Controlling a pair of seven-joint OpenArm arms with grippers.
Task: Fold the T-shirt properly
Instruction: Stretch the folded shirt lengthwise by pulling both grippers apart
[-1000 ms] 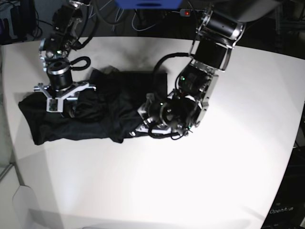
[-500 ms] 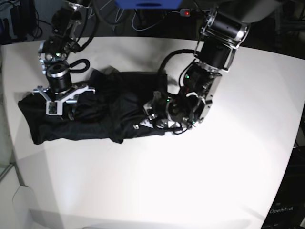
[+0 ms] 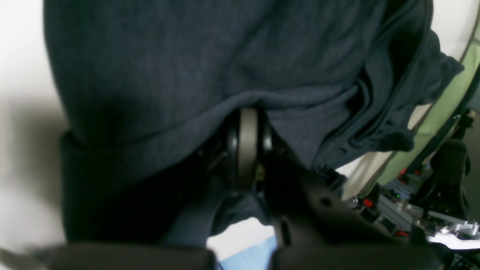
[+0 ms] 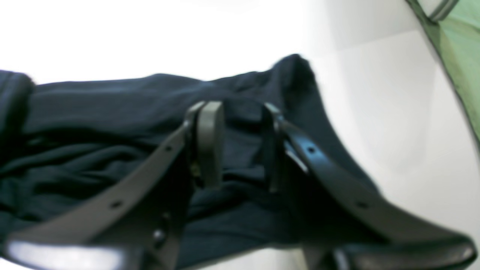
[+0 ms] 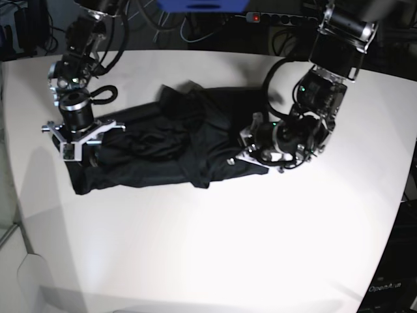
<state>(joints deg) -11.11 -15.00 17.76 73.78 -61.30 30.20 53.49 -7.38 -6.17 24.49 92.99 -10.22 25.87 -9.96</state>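
The black T-shirt (image 5: 163,150) lies bunched in a long band across the white table (image 5: 228,248). My left gripper (image 5: 238,156) is at the shirt's right end and shut on its edge. In the left wrist view the fabric (image 3: 187,56) drapes over the closed fingers (image 3: 247,150). My right gripper (image 5: 79,151) hangs over the shirt's left end. In the right wrist view its fingers (image 4: 210,142) stand apart, and wrinkled cloth (image 4: 112,112) shows through the gap. I see no cloth pinched between them.
Cables and a power strip (image 5: 260,16) run along the table's back edge. The table's curved left edge (image 5: 16,195) lies near the right arm. A green surface (image 4: 461,56) borders the table in the right wrist view.
My left arm has swung right and back, dragging the whole shirt rightward. The shirt's left end slid right. My right gripper shifted slightly back, and its fingers are as far apart as before.
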